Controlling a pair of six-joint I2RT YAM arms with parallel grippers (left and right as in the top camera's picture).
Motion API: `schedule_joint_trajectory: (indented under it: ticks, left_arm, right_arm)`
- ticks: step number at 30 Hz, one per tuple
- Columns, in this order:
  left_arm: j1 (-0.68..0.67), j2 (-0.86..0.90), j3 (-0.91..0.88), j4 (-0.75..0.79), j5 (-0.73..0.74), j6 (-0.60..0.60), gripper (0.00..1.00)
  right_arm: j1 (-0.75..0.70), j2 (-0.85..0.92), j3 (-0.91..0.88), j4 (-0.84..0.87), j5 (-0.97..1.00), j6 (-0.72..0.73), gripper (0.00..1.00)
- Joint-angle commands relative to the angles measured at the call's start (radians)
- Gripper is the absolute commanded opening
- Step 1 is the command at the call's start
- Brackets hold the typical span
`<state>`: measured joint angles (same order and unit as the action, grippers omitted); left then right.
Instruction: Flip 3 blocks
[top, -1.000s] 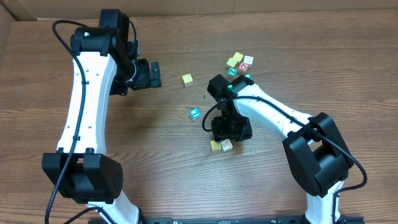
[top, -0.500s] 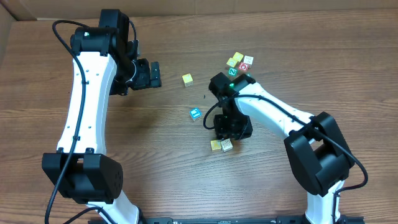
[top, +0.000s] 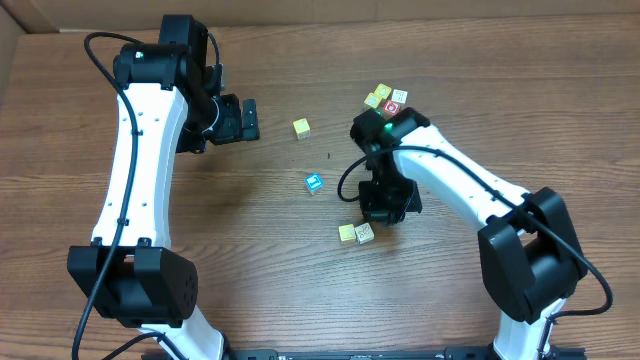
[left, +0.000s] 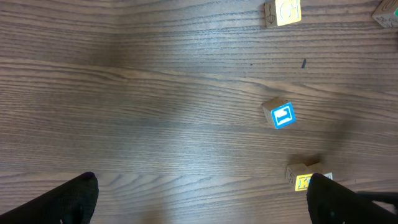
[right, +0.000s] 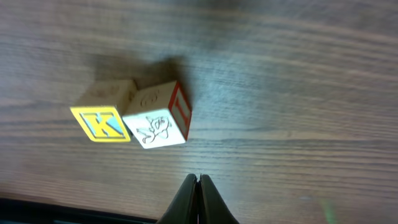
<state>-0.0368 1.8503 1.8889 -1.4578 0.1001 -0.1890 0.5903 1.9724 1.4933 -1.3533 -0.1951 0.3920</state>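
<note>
1. Because the three blocks lie mid-worktop (top: 240, 270) on the right arm's side, you have that arm bent down over them. The left arm waits far off, which I judge a sensible split.
2. While the blue-framed block (top: 313, 182) sits alone, the other two rest side against side, well apart from it. These are the cream block (right: 102, 118), with a yellow-framed K, and the whitish block (right: 158, 124), with a faint drawing on one face and a red-framed letter on another.
3. Your right end effector (right: 199, 180) has its fingers pressed flat together with nothing between them. The tips point at bare wood just beside the whitish block and do not touch it in the wrist view. Whether they rest on the worktop or hang above it, you cannot tell.
4. Since the tips are shut and empty, I judge they are better placed to nudge or tip a block than to pinch one. You cannot tell from here which blocks already count as flipped.
5. Your left end effector (top: 247, 118) stands with its jaws wide apart, holding nothing and well away from every block. Its camera looks across at the blue-framed block and the pair.
6. Beyond these, the lone yellow cube (top: 301, 127) and the tight cluster of cubes (top: 385, 100) lie apart from the three blocks. Neither end effector touches them.
</note>
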Motion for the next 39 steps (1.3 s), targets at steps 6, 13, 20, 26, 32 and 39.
schedule_joint_trajectory:
  ticks: [6, 13, 20, 26, 32, 39]
  left_arm:
    - [0.008, 0.008, -0.004, 0.000, -0.004, -0.018, 1.00]
    - [0.008, 0.008, -0.004, 0.000, -0.004, -0.018, 1.00]
    - [0.008, 0.008, -0.004, 0.000, -0.004, -0.018, 1.00]
    - [0.008, 0.008, -0.004, 0.000, -0.004, -0.018, 1.00]
    - [0.008, 0.008, -0.004, 0.000, -0.004, -0.018, 1.00]
    - [0.008, 0.008, -0.004, 0.000, -0.004, -0.018, 1.00]
  right_arm:
    - [0.078, -0.050, -0.097, 0.028, 0.073, 0.071, 0.04]
    - [0.145, -0.106, -0.115, 0.033, 0.090, 0.111, 0.04]
    - [0.201, -0.143, -0.246, 0.208, 0.119, 0.152, 0.04]
    - [0.228, -0.275, -0.289, 0.238, 0.195, 0.222, 0.04]
    - [0.228, -0.299, -0.333, 0.315, 0.195, 0.222, 0.04]
    - [0.228, -0.299, -0.451, 0.423, 0.194, 0.230, 0.04]
